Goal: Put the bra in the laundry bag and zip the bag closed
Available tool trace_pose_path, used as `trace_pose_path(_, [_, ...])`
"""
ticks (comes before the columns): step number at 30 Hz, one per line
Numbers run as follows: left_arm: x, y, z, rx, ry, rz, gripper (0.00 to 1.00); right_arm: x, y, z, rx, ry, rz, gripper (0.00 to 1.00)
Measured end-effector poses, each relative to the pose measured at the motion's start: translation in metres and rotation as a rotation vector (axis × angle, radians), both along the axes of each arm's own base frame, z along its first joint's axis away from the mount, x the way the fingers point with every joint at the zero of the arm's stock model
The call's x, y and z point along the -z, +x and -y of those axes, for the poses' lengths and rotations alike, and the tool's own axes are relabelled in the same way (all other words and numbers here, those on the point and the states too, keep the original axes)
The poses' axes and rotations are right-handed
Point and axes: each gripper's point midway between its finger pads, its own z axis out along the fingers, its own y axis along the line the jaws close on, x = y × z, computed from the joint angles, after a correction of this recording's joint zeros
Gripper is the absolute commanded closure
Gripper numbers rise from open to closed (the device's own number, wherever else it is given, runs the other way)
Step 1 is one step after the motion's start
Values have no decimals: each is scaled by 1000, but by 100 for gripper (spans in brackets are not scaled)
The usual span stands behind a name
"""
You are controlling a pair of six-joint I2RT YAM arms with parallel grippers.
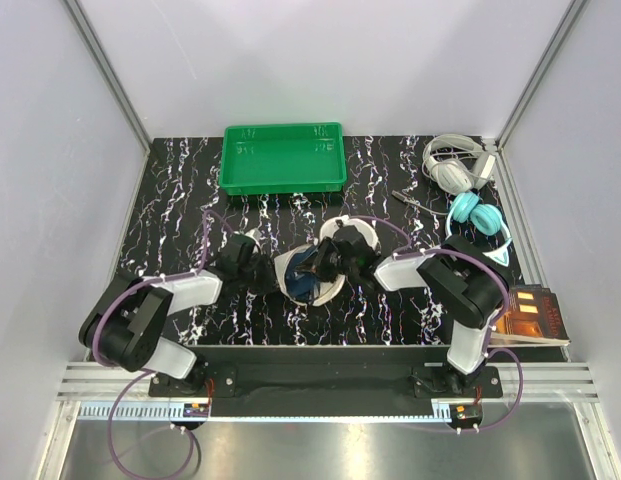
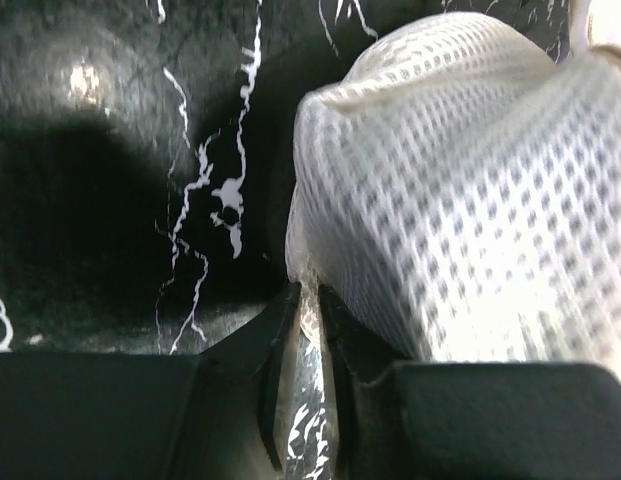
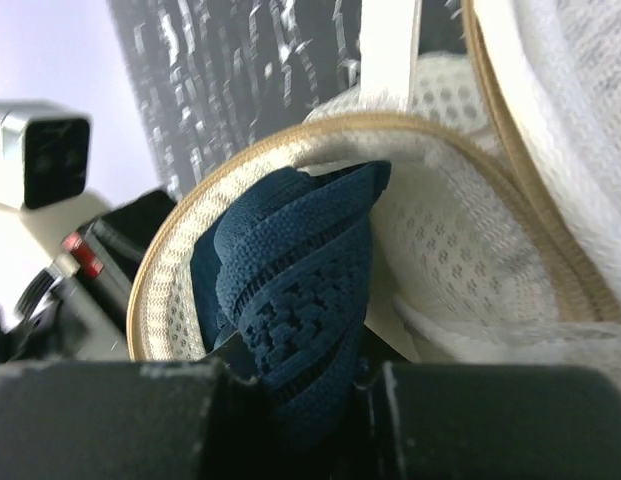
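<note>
- My right gripper (image 3: 300, 390) is clamped on the bra (image 3: 290, 290), with the navy fabric bunched tight between my two fingers
- The bra sits in the open mouth of the laundry bag (image 3: 460, 280), ringed by the bag's tan edge; the held end hangs toward 6 o'clock in my right wrist view
- The bag is unzipped, and from above its pale flap stands at 1 o'clock of the opening
- My left gripper (image 2: 305, 300) is at 9 o'clock of the bag, its fingers drawn almost together on a thin pale fold at the mesh's lower edge
- From above, the bag lies mid-table (image 1: 180, 200); the green tray (image 1: 285, 158) is at 12 o'clock of it, and the white headphones (image 1: 450, 165) and teal headphones (image 1: 478, 215) are at 2 o'clock, well apart from it
</note>
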Motion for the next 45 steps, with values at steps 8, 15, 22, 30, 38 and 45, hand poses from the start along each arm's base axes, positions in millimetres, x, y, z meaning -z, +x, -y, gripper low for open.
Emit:
trace_pose_path(8, [-11, -20, -11, 4, 21, 4, 49, 15, 13, 1, 11, -125, -8, 88])
trace_pose_path(15, [-73, -36, -40, -72, 43, 175, 56, 24, 11, 8, -28, -242, 0, 43])
trace_pose_path(22, [-145, -26, -28, -52, -36, 315, 65, 10, 4, 10, -78, -268, 19, 6])
trace_pose_path(30, [-150, -28, 13, 76, -33, 284, 72, -22, -13, 36, -101, -342, 40, 0])
trace_pose_path(38, [-155, -23, 45, 159, -24, 283, 76, -55, -9, 96, 1, -414, 77, 4])
trace_pose_path(45, [-122, -7, 78, 235, 51, 213, 82, -39, 25, 180, 226, -520, 26, 27])
